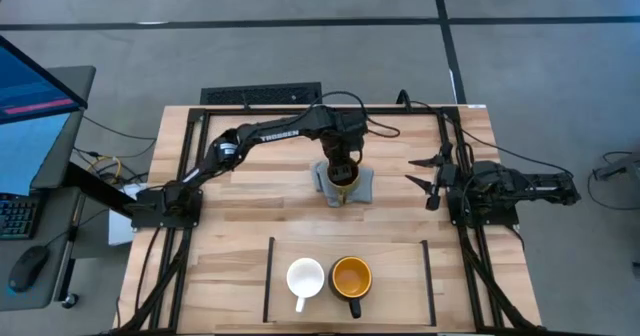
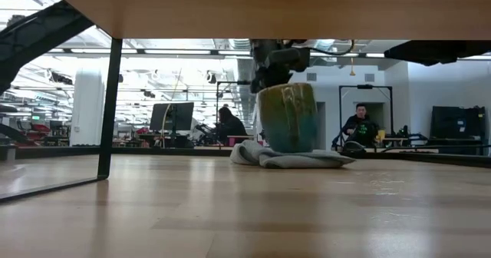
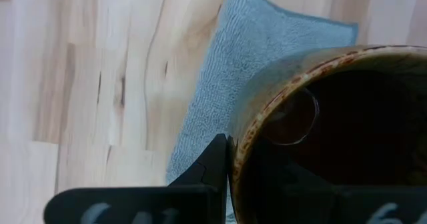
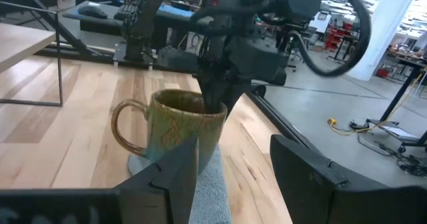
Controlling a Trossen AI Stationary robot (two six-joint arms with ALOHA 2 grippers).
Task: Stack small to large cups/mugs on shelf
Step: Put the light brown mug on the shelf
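The brownish-gold mug (image 1: 343,184) stands upright over the grey cloth (image 1: 365,186) at the table's middle. Its handle (image 4: 123,127) points toward the near edge. My left gripper (image 1: 340,166) is shut on its rim, coming from above. The small white mug (image 1: 305,276) and the dark mug with the orange inside (image 1: 351,276) stand upright side by side on the shelf (image 1: 395,276), between the two black bars. My right gripper (image 1: 425,176) is open and empty near the table's right side, level and pointing at the brownish mug (image 4: 177,134). My left gripper holds the brownish-gold mug by its rim (image 3: 243,141), on the side away from the handle. One finger (image 3: 215,163) is outside the wall and the other is inside the dark hollow. The fingers point down. The mug is upright (image 2: 288,116); it still rests on the cloth.
The cloth (image 2: 291,158) lies crumpled under the mug. The shelf has free room to the right of the dark mug, up to the right black bar (image 1: 428,276). A black frame (image 1: 455,156) runs along the table's sides. People sit in the room beyond the table.
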